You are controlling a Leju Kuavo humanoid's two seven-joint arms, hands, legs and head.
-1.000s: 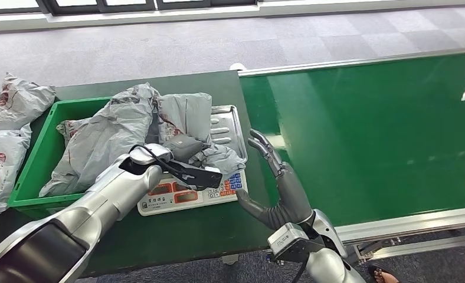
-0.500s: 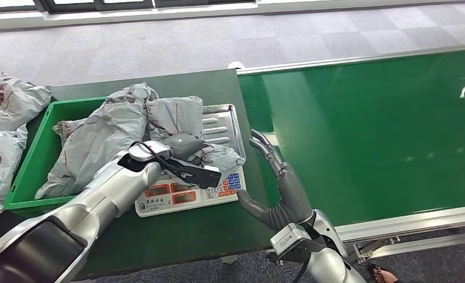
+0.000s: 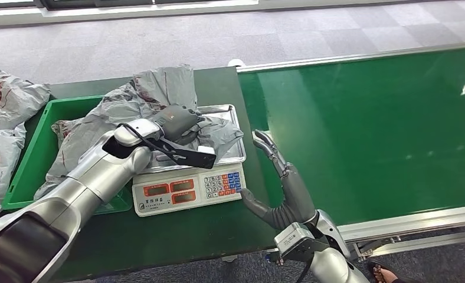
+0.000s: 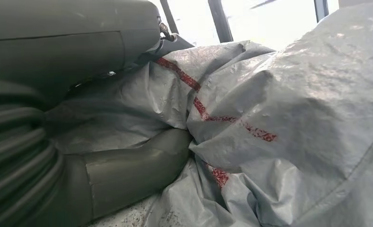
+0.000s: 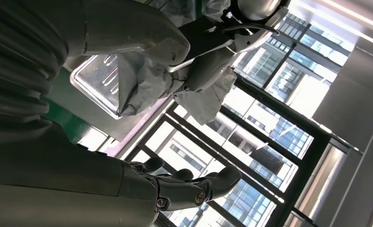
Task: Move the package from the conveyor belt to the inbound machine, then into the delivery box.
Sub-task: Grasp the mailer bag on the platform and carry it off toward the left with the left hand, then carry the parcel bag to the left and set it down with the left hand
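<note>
A grey tiled floor and a window wall lie beyond a dark green table (image 3: 218, 227), against whose right edge a green conveyor belt (image 3: 366, 124) runs; no package is seen on the belt. At the table's right end stands the inbound machine (image 3: 189, 188), a weighing scale with a steel tray and a keypad facing the near edge; at the left edge sits the green delivery box (image 3: 26, 162), in which grey bags are already piled. The grey package (image 3: 159, 88) is gripped by the left hand (image 3: 174, 121), fingers closed into the crumpled plastic, as the left wrist view confirms; part of it is raised over the tray's far left corner, while a fold lies on the tray. The right hand (image 3: 274, 159) is held upright beside the scale's right side, fingers apart and nothing in it. The belt-to-scale step is judged done; the transfer into the box appears under way; lowering and release remain.
</note>
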